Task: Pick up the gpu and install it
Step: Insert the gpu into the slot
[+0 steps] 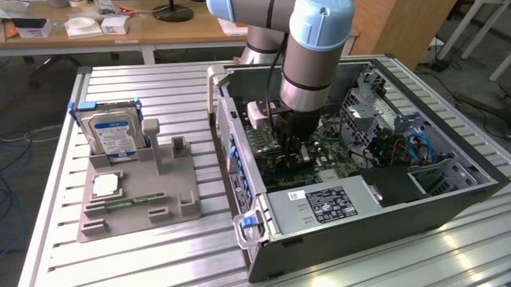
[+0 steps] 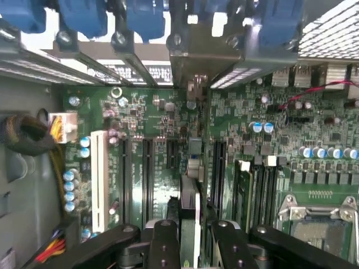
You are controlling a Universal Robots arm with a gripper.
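Fingers clamp the gpu by its top edge, card edge-on between them, standing over the motherboard slots inside the case. Gripper sits deep in the case. The card looks light, stiff and fragile; edge grip is best. Tight room: case walls and power supply close by.

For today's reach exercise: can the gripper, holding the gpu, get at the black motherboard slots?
Probably yes: the case is open on its side, and the gripper hangs over the slots with the gpu edge-on, nothing between them.
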